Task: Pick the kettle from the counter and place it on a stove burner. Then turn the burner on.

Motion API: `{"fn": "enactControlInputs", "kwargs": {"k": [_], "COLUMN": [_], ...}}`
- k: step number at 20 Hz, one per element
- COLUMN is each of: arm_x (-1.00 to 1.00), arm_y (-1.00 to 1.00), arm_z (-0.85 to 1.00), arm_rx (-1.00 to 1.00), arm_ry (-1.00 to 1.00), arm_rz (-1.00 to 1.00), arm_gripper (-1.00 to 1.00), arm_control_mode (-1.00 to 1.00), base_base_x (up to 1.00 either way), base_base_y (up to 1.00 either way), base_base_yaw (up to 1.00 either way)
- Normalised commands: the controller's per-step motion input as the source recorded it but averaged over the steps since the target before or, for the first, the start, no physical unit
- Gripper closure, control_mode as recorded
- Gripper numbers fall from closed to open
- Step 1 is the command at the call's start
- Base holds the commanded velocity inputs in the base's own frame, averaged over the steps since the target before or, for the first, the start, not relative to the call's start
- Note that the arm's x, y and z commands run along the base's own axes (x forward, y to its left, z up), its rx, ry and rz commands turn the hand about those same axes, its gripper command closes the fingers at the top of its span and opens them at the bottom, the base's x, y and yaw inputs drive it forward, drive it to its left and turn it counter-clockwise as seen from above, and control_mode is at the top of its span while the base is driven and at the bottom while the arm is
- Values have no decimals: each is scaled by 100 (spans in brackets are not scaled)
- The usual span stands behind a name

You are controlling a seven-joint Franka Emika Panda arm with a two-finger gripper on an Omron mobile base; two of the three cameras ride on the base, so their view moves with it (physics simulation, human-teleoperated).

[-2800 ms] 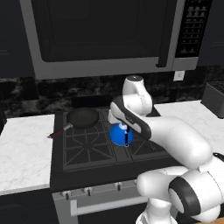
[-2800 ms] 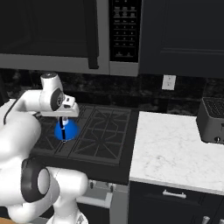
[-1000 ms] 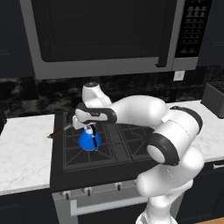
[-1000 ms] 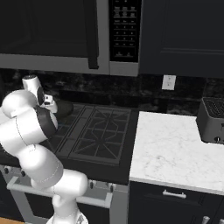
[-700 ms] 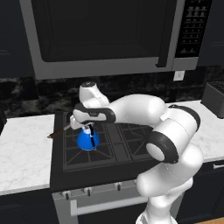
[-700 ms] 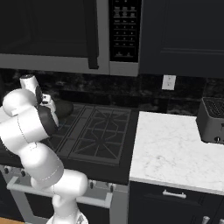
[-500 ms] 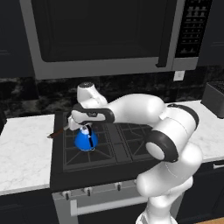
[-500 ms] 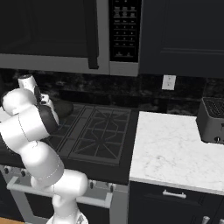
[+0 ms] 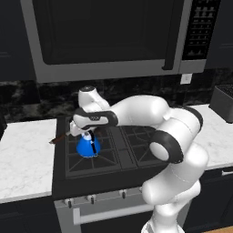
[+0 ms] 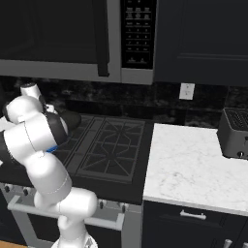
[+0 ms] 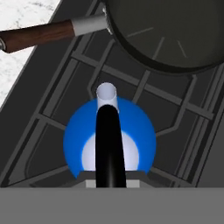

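On the far left lies the white marble counter (image 9: 25, 152), with the reddish handle of the frying pan (image 11: 173, 33) reaching out over its edge. Next comes the black cooktop, where the blue kettle (image 9: 88, 145) is over the front-left stove burner (image 9: 91, 157), just in front of the pan. The hand (image 9: 86, 134) comes down onto it from above and is pinching the kettle's black arched handle (image 11: 108, 146), its jaws nearly together around the bar. In the hand view the blue cone sits centred over the radiating prongs of the grate, spout toward the pan, but whether the base already rests on the iron cannot be told. Further right are the other burners (image 10: 114, 143), a second stretch of marble counter (image 10: 193, 164) and a dark toaster (image 10: 235, 133)

The step in hand looks like setting the kettle down. To do it well, lower straight and slowly until the base sits flat across several prongs, not tipped into a gap, and keep it apart from the pan's rim. Release only once it stands steady, then lift clear vertically so the fingers do not snag the arch, before going for the knobs (image 9: 91, 199) on the stove front
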Motion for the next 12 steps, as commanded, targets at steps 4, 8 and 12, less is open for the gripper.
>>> {"fn": "enactControlInputs", "kwargs": {"k": [4,8,12], "arm_x": [0,0,-5], "arm_y": [0,0,0], "arm_z": [-16,0,0], "arm_rx": [0,0,0], "arm_ry": [0,0,0], "arm_rz": [0,0,0], "arm_gripper": [100,-100,-100], "arm_control_mode": [-100,-100,-100], "base_base_x": [0,0,0], "base_base_y": [0,0,0], "base_base_yaw": [0,0,0]}}
